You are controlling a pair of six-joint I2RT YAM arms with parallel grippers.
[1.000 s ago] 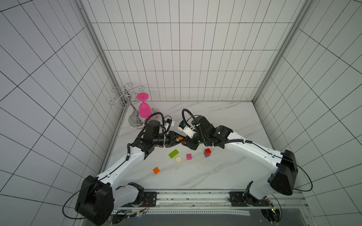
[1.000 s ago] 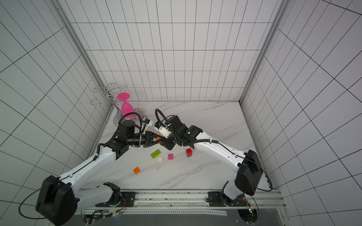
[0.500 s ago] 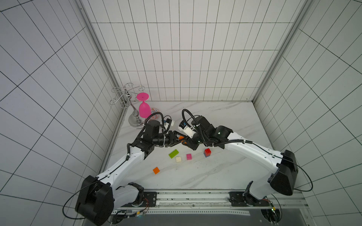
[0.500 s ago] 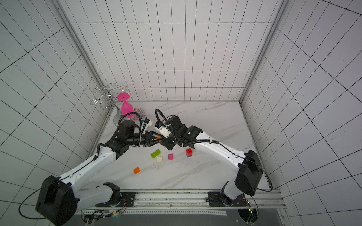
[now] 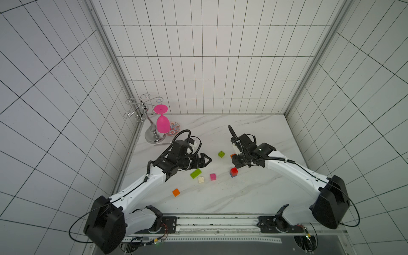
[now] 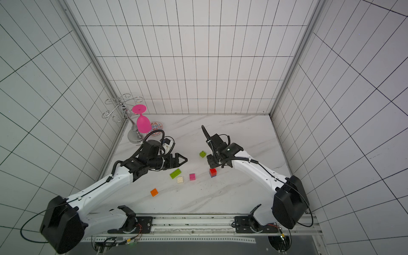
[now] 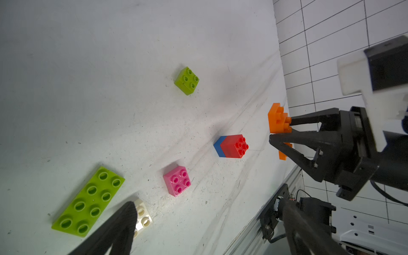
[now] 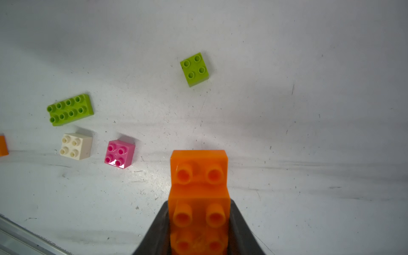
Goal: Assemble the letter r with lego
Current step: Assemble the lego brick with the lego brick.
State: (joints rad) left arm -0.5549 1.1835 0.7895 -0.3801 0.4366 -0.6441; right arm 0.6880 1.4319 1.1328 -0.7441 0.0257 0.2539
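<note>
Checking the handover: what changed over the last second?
The left tool opened and let go of the orange lego piece. The right tool holds it and has drawn back toward its own side. Pink brick, cream brick and red-on-blue pair unmoved.

scanning every view now: no lettering, label, brand or number can be read, not even on the lego (image 7: 177, 180).

Marble table (image 5: 242, 198): long green brick (image 5: 195, 173), cream brick (image 5: 201, 179) and pink brick (image 5: 213, 176) clustered; square green brick (image 5: 221, 154), orange brick (image 5: 176, 192), red-blue stack (image 5: 233, 171) apart. Rack (image 5: 152, 139) and dish (image 5: 174, 129) in corner
</note>
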